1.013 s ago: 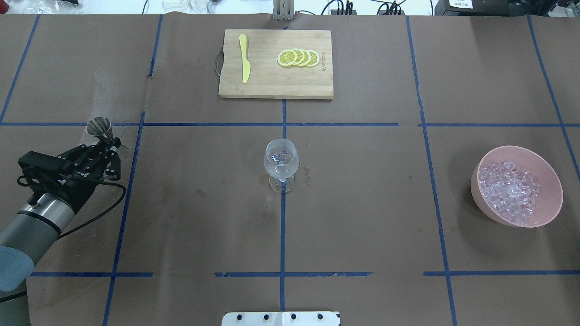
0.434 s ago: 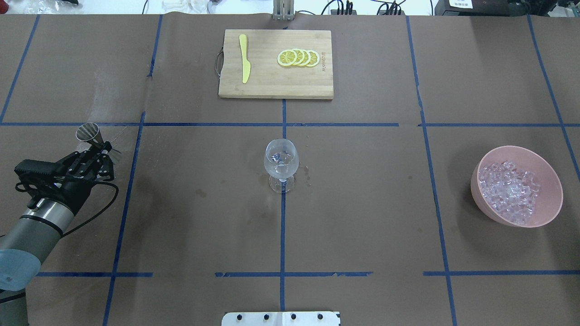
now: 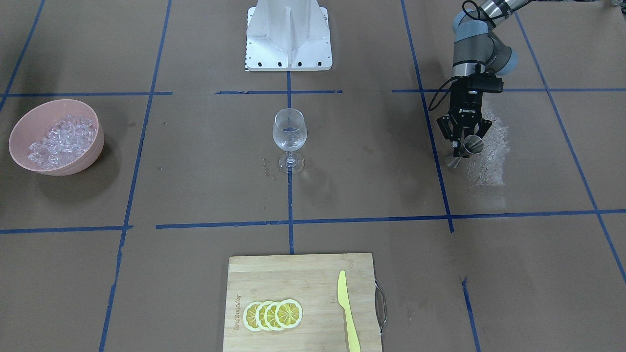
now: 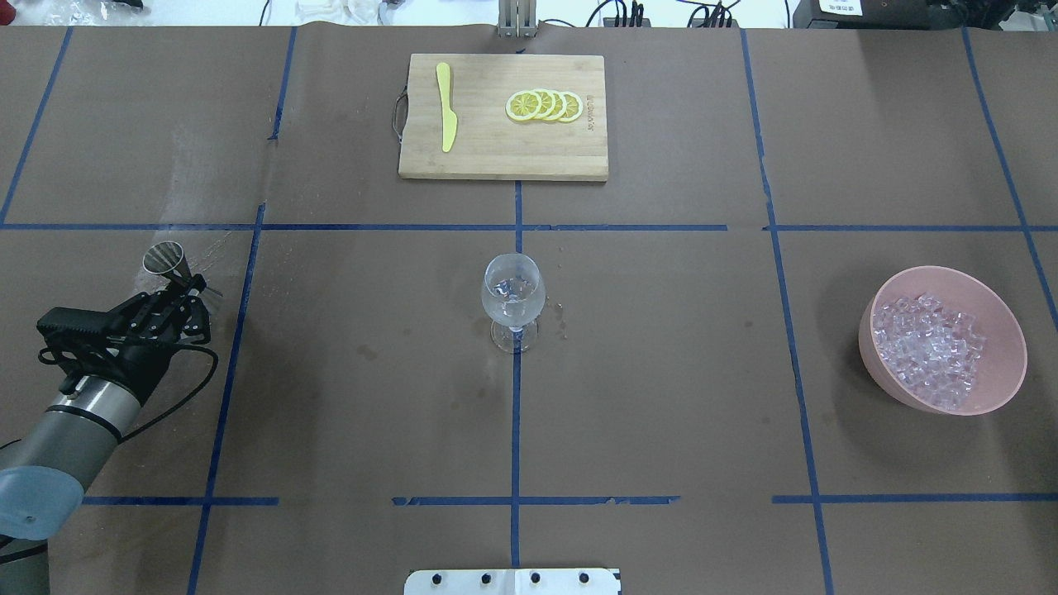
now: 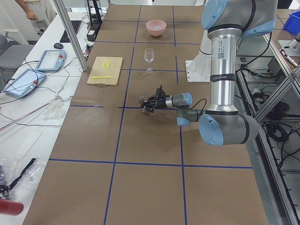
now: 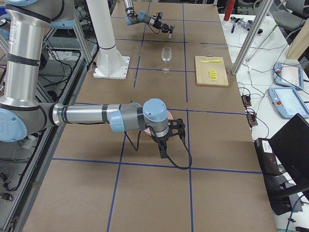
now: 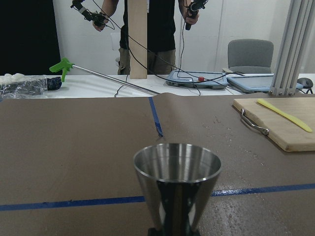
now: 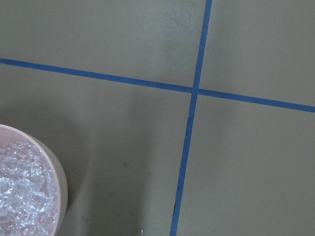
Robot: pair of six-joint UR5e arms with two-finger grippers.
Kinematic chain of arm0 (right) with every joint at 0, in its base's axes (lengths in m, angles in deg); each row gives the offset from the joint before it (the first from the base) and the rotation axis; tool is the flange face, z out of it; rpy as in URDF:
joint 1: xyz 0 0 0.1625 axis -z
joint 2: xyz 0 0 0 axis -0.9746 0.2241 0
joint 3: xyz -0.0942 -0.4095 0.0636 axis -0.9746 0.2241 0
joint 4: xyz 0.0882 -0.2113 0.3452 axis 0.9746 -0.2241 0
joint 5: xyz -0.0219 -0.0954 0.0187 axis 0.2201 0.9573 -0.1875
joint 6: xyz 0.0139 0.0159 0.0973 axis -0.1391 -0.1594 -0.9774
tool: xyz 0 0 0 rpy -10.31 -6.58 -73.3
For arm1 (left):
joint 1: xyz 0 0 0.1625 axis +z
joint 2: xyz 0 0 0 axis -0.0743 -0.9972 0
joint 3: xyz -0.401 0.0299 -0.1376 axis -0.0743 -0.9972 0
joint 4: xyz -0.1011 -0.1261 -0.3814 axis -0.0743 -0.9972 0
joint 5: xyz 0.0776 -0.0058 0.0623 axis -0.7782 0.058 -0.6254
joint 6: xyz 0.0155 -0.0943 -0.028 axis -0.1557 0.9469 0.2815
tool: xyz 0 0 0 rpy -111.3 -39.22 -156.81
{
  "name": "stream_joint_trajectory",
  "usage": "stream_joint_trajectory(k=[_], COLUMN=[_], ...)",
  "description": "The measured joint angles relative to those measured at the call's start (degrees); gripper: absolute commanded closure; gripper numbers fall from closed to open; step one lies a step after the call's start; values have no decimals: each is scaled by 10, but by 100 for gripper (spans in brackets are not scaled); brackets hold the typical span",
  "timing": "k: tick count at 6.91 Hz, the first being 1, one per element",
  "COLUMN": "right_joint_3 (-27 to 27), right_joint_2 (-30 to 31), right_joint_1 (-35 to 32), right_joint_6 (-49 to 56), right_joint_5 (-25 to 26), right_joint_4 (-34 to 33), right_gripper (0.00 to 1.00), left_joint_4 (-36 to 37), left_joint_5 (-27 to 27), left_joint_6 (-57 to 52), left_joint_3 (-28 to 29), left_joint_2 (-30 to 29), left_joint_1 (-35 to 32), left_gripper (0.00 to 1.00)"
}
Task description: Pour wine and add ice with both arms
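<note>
left gripper [image 4: 188, 289] clamped on steel jigger [image 4: 163, 257] waist, cup upright, near table [image 4: 347, 397]. likely set-down: lower straight, seat base flat, then release. right gripper [image 6: 164, 145]: empty, cannot tell if open or closed.

Brown-papered table [image 4: 661, 372], blue tape grid [image 4: 515, 430]

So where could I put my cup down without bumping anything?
The brown table is bare between the wine glass and the pink bowl, and between the glass and the cutting board. It's also bare by the left claw, which holds a steel cup.
</note>
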Motion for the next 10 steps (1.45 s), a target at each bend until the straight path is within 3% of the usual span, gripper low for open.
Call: stream_joint_trajectory(k=[3,4,6,8,10], right_joint_3=[0,0,0,0,0], right_joint_2=[1,1,1,1,1], right_joint_1=[0,0,0,0,0], right_joint_6=[0,0,0,0,0], right_joint_5=[0,0,0,0,0], right_joint_4=[0,0,0,0,0], right_gripper=[0,0,0,0,0], left_joint_4=[0,0,0,0,0], left_joint_5=[-14,-18,-22,-24,-35], left_joint_6=[8,12,15,15,15], left_joint_3=[9,11,12,13,11], left_joint_2=[0,0,0,0,0], left_joint_1=[21,26,30,32,32], left_gripper=[92,81,36,2,1])
